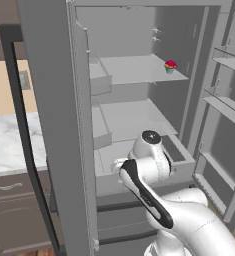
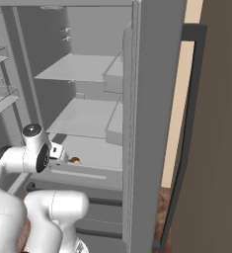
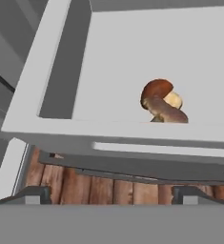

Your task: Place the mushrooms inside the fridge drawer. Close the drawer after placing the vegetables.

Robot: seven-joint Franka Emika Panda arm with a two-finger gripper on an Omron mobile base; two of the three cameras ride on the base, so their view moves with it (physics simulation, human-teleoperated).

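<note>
Inside the open fridge, low down, the fridge drawer (image 3: 61, 128) stands pulled out toward the room, a wide shallow light-grey tray with a flat front and a thin slot handle along it. On its pale floor lie the mushrooms (image 3: 162, 102), brown caps over tan stems, close behind the front wall and somewhat toward one side; from the right base view they show as a small brown speck (image 2: 75, 160) just past the robot's wrist. The gripper (image 3: 111, 195) hangs in front of the drawer and a little above its front edge, its jaws spread wide with nothing between them, the two dark fingertips (image 3: 35, 194) well apart at the bottom of the hand view. Neither tip touches the drawer front. Below the drawer a strip of wooden floor (image 3: 104, 188) is visible. The white arm (image 1: 154, 200) bends up from the base and its wrist sits right over the near end of the drawer. Higher in the fridge, on the upper shelf (image 1: 134, 70), a pink-topped cupcake (image 1: 170, 66) in a teal cup stands near the right wall. The fridge door (image 1: 59, 125) stands swung open to the left, and beyond it a marble tabletop (image 1: 14, 145) sits over dark brown cabinet drawers (image 1: 11, 190).
</note>
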